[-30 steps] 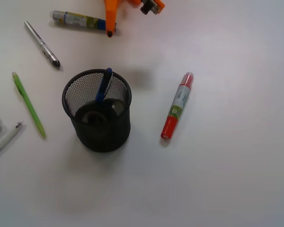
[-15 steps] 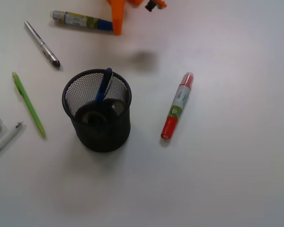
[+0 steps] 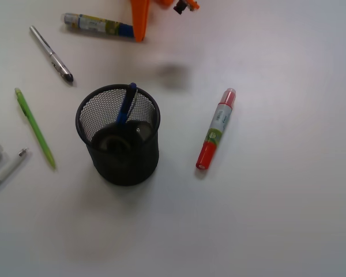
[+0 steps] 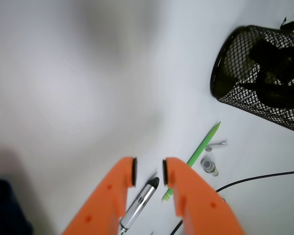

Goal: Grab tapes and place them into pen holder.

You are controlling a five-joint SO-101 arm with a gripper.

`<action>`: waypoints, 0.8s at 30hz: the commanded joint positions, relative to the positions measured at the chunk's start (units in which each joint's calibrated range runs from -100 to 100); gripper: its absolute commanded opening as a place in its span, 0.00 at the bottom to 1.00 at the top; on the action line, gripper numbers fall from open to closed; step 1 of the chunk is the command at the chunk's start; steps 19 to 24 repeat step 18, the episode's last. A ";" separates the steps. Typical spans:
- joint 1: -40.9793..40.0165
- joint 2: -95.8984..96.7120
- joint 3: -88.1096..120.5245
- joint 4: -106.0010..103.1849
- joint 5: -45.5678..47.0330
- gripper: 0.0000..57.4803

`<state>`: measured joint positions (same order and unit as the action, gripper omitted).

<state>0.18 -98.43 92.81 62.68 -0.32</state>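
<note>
No tape rolls lie loose on the table; those visible, dark rings (image 3: 116,140), sit inside the pen holder (image 3: 119,134), well nearer than the gripper (image 4: 148,172) at the far edge. Its jaws stand slightly parted, empty. Descending here risks pinching the silver pen (image 4: 138,203) beneath instead.

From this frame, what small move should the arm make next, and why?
Probably just retreat to rest. The gripper holds nothing, its jaws a narrow gap apart, up near the top edge in the front view. A dark tape roll already lies inside the pen holder beside a blue pen, and no tape roll shows on the table, only pens and the red marker.
</note>
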 commanded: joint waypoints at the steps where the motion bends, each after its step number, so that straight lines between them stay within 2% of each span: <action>1: 0.23 -0.55 -0.33 0.14 -0.20 0.10; 24: 0.08 -0.55 -0.42 0.14 -0.20 0.08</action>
